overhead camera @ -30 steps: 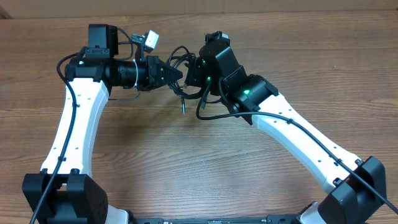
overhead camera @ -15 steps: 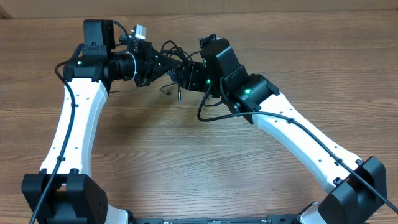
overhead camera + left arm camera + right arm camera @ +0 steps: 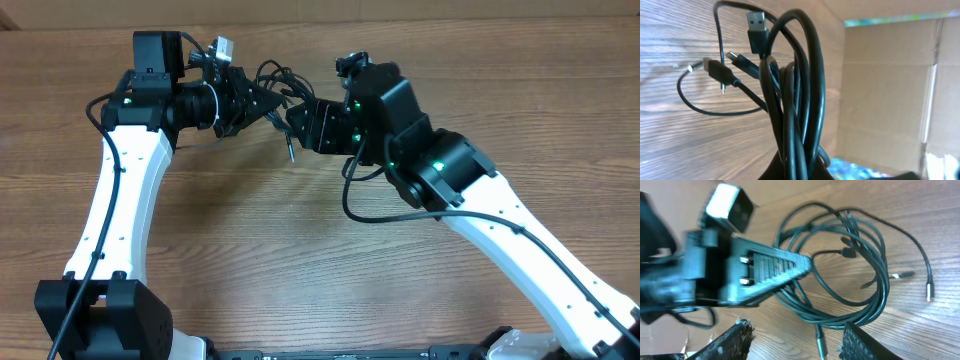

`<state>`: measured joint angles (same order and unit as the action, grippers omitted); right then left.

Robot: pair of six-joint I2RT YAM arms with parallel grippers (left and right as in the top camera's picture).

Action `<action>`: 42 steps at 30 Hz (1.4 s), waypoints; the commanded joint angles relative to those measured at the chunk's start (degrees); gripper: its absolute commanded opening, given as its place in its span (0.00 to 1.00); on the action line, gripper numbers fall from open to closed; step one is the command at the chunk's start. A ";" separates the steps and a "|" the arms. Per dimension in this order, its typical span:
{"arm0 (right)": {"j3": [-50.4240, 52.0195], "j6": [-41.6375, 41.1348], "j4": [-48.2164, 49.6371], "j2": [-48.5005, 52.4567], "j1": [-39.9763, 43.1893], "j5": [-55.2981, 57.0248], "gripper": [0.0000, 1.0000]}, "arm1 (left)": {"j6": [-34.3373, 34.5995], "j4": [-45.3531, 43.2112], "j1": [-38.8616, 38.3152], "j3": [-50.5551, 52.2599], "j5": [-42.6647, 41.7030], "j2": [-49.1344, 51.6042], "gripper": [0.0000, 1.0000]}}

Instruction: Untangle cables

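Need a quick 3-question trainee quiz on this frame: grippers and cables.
1. True or false: the left gripper is shut on the cable bundle.
2. Multiple choice: the right gripper is A) shut on the bundle, B) open, C) out of every view.
3. Short answer: what type is the plug topmost in the left wrist view?

Key: 1 true; 2 B; 3 USB-A.
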<state>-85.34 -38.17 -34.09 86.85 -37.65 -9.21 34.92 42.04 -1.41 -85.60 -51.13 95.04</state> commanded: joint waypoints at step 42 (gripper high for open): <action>-0.22 13.09 -4.48 8.20 19.50 -20.22 0.33 | 41.62 3.72 0.13 -0.90 -6.88 -1.42 0.04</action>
<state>-85.34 -33.61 -40.07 92.97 -20.01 -15.84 60.95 45.87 -0.89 -85.60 -51.64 95.04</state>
